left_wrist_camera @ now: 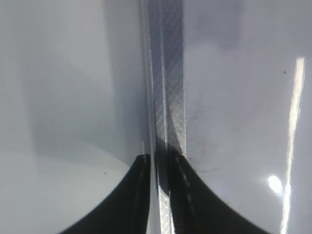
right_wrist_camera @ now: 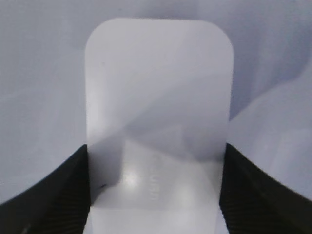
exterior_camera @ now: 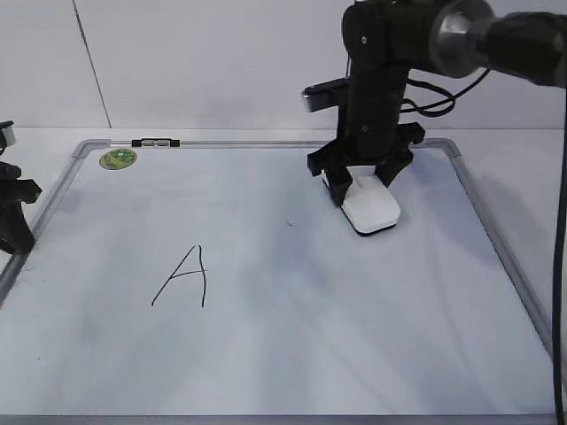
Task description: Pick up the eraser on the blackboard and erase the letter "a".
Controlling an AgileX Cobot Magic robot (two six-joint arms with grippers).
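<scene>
A plain pale wall stands behind a white table, and on the table lies the blackboard (exterior_camera: pixel 292 354), a white dry-erase surface in a grey metal frame that fills most of the exterior view. The right gripper (exterior_camera: pixel 361 190) has its wrist pointing down over the board's far right part, and its two dark fingers (right_wrist_camera: pixel 58 195) are pressed against the long sides of the eraser (exterior_camera: pixel 372 208), clamped on it. In the right wrist view the eraser (right_wrist_camera: pixel 158 112) shows as a flat white block with rounded corners, its far end free beyond the fingertips and faint grey lettering near the held end. In the exterior view the eraser sits flat or nearly flat at the board surface; whether it is touching or just above cannot be told. A short dark speck of marker lies on the board to the left of the eraser, near the middle. No lowercase "a" can be made out on the board. Further left and nearer the camera stands a larger angular capital A (exterior_camera: pixel 183 277) in thin black marker, well apart from the eraser. A round green sticker (exterior_camera: pixel 117 159) sits in the far left corner, with a small dark clip (exterior_camera: pixel 155 142) on the far frame beside it. The left gripper (left_wrist_camera: pixel 158 163) holds the board's left frame edge, its fingers nearly together with the frame's rim between them.
</scene>
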